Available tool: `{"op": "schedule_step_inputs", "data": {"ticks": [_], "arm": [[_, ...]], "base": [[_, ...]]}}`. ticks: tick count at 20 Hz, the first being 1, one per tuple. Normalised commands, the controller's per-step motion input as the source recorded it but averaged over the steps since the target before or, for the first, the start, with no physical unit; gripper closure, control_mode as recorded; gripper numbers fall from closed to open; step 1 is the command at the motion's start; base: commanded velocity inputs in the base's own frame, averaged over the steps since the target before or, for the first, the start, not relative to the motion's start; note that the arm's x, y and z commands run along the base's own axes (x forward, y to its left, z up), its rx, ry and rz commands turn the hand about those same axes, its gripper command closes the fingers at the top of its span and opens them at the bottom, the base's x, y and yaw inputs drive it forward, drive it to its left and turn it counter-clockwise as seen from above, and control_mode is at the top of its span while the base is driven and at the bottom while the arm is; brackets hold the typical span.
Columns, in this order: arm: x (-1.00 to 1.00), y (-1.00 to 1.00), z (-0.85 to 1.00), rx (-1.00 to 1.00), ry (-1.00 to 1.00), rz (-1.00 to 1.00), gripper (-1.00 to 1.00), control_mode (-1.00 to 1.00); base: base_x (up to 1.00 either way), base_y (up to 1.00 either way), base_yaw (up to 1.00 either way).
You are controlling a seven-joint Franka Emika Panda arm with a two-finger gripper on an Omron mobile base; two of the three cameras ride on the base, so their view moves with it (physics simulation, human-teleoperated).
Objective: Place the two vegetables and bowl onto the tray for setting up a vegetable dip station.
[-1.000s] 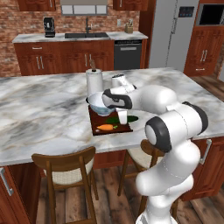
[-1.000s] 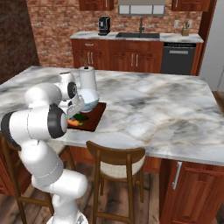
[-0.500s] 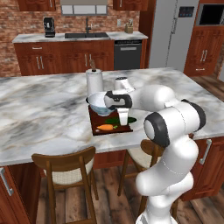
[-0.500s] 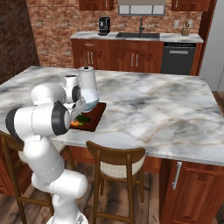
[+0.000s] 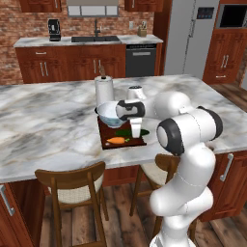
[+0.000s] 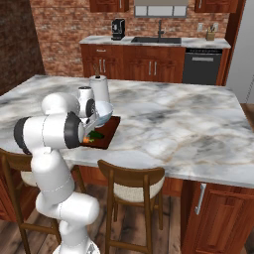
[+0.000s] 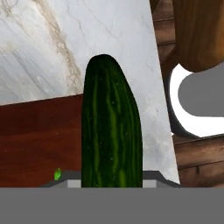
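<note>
The dark reddish-brown tray point(image 5: 139, 141) lies near the counter's front edge. On it lies the orange carrot point(image 5: 117, 140), with the dark green cucumber point(image 5: 126, 131) just behind it. My gripper point(image 5: 136, 131) points straight down at the tray and looks shut on the cucumber. In the hand view the cucumber point(image 7: 111, 131) rises large from the bottom middle, over the tray point(image 7: 39, 140) and the marble; my fingertips show on either side of its base. The pale blue-white bowl point(image 5: 110, 113) sits at the tray's far end, beside my hand. From the right I see the bowl point(image 6: 101, 113), cucumber point(image 6: 95, 134) and carrot point(image 6: 87, 140).
A white paper towel roll point(image 5: 103, 89) stands right behind the bowl. Two wooden stools point(image 5: 72, 181) stand under the counter's front edge point(image 5: 58, 169). Open marble spreads to the left and right of the tray.
The hand has hardly moved over the tray. The bowl, carrot and tray stay where they were.
</note>
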Motion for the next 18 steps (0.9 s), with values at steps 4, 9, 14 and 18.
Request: {"op": "schedule_step_inputs", "data": {"ticks": [4, 9, 14, 18], "arm": [[0.16, 0.0, -0.06, 0.0, 0.0, 0.0, 1.0, -1.0], [0.14, 0.0, -0.1, 0.0, 0.0, 0.0, 1.0, -1.0], [0.14, 0.0, -0.15, 0.01, 0.0, 0.0, 1.0, -1.0], [0.11, 0.0, -0.15, 0.03, 0.0, 0.0, 1.0, -1.0]], "base": [[0.0, 0.0, 0.0], [0.0, 0.0, 0.0], [0.0, 0.0, 0.0], [0.0, 0.0, 0.0]]}}
